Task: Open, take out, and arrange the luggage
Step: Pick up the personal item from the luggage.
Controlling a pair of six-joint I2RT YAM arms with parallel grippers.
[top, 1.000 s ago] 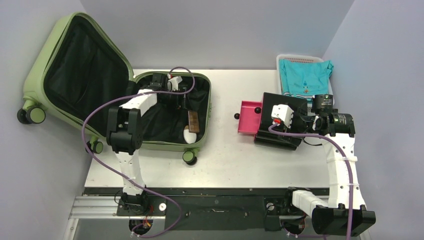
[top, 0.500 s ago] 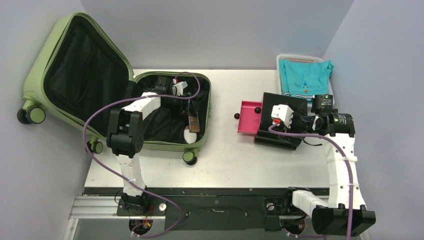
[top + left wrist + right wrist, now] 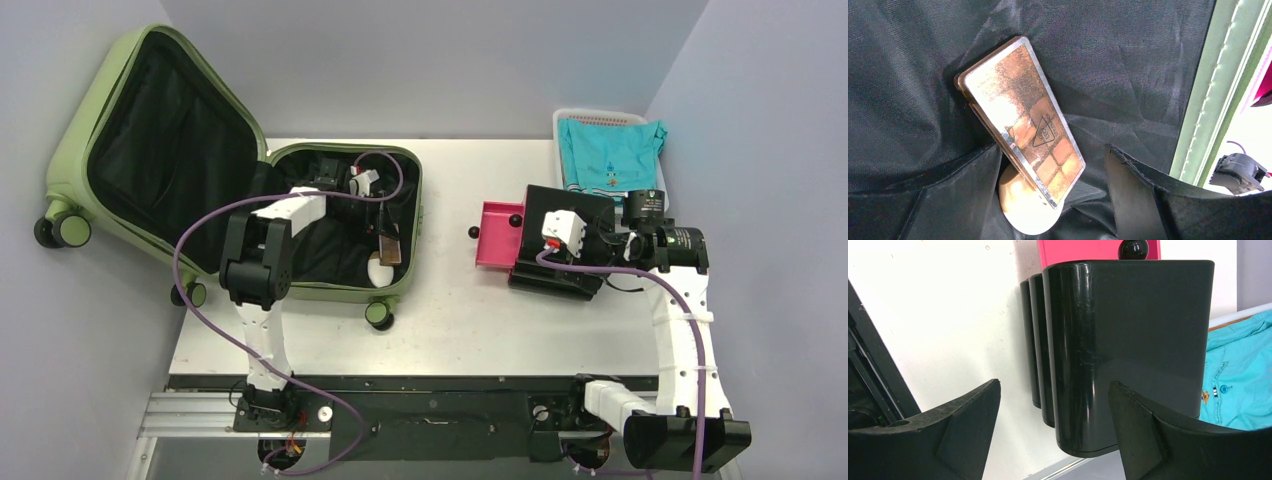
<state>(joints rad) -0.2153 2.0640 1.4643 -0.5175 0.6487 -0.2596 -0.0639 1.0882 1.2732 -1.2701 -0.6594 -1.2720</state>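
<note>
The olive-green luggage (image 3: 75,130) lies open at the table's left, its lid leaning on the left wall and its black-lined base flat. In the base lie a copper eyeshadow palette (image 3: 388,243) and a round white compact (image 3: 378,272). My left gripper (image 3: 378,212) is inside the base, open and empty. In the left wrist view it (image 3: 1053,200) hovers just above the palette (image 3: 1020,120), which rests tilted on the compact (image 3: 1023,212), beside the green rim (image 3: 1213,90). My right gripper (image 3: 1053,430) is open, its fingers astride a corner of the black case (image 3: 1128,340).
The smaller black case (image 3: 560,255) with a pink-red side (image 3: 497,235) lies right of centre. A white basket (image 3: 563,125) holding teal clothing (image 3: 610,150) stands at the back right, also in the right wrist view (image 3: 1240,375). Walls close in on both sides.
My left gripper has moved forward and to the right inside the luggage base, closer to the palette. The right arm has not moved.
</note>
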